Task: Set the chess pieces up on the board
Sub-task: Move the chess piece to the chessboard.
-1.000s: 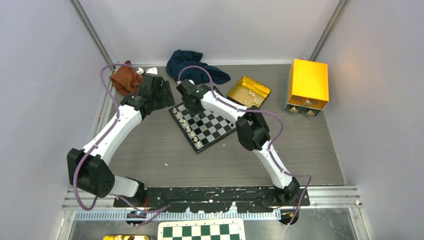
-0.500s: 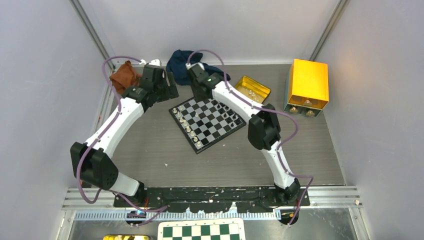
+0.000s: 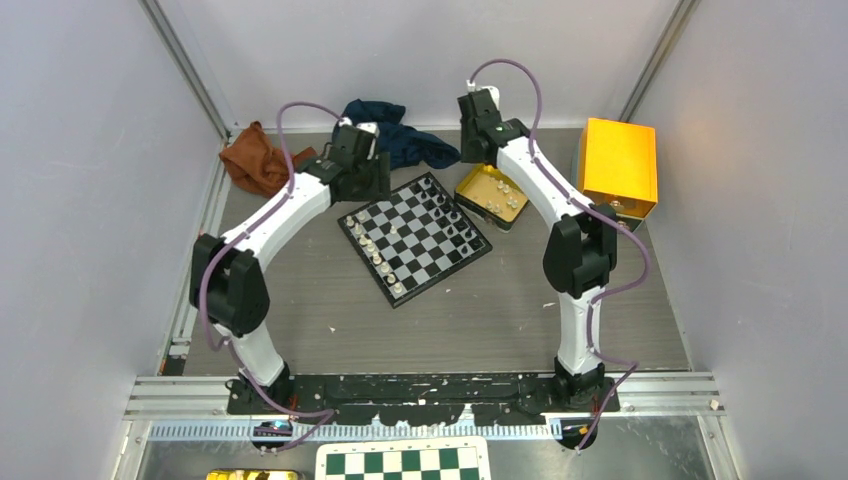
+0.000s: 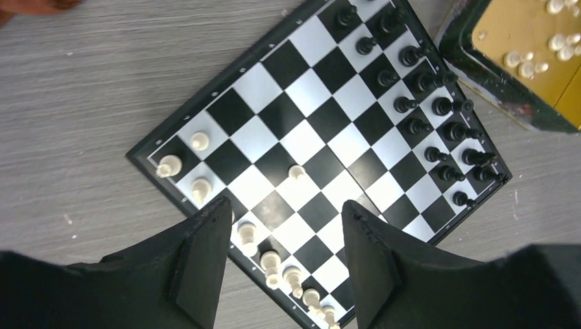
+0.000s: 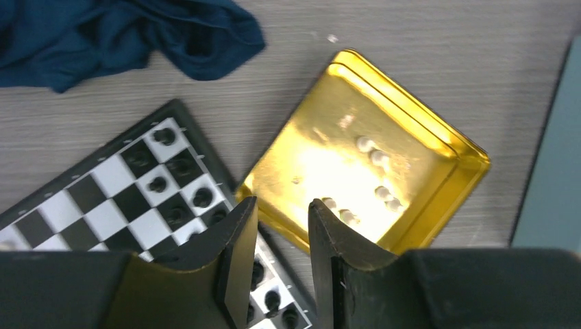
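The board (image 3: 425, 240) lies tilted at the middle of the table. Black pieces (image 4: 438, 103) fill its two far-right rows. White pieces (image 4: 270, 260) stand along its left edge, and one white pawn (image 4: 296, 171) stands further in. More white pieces (image 5: 373, 157) lie in a gold tin (image 3: 470, 185) right of the board. My left gripper (image 4: 286, 202) is open and empty above the board's left part; in the top view it (image 3: 372, 185) is at the board's far-left corner. My right gripper (image 5: 281, 201) is open by a narrow gap and empty, above the tin's near-left rim.
A dark blue cloth (image 3: 385, 130) lies behind the board and a rust-brown cloth (image 3: 255, 160) at the far left. A yellow box (image 3: 618, 165) stands at the far right. A green-and-white checkered sheet (image 3: 405, 462) lies below the arm bases.
My right gripper has left the board's far-left corner and moved right and back to above the tin. My left gripper has swung right, from the brown cloth to the board's far-left corner.
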Tool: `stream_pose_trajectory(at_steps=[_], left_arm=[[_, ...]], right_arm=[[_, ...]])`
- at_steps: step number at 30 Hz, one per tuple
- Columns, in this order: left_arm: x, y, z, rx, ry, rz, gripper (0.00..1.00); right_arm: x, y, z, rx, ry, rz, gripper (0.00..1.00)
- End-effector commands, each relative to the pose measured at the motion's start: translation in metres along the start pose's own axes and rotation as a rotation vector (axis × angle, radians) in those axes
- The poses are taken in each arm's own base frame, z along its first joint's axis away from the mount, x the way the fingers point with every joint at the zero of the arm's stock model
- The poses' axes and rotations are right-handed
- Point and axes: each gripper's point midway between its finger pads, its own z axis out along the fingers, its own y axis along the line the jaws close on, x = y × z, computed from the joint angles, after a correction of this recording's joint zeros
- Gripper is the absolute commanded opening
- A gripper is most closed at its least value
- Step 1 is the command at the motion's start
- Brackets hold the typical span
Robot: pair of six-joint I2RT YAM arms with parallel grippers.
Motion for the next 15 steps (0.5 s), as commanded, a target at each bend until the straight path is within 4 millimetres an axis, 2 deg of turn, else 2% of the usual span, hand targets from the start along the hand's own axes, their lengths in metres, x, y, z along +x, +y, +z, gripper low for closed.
stream_pose_trajectory(at_steps=[1, 6, 15], left_arm=[[0.001, -0.02, 0.008, 0.043, 0.032, 0.074, 0.59], [0.019, -0.022, 0.024, 0.031, 0.097, 0.094, 0.55], [0.041, -0.024, 0.043, 0.024, 0.169, 0.119, 0.4]], right_arm=[[-0.023, -0.025, -0.012, 0.016, -0.075, 0.086, 0.39], [-0.012, -0.043, 0.0, 0.039, -0.051, 0.114, 0.39], [-0.001, -0.047, 0.014, 0.038, -0.029, 0.129, 0.39]])
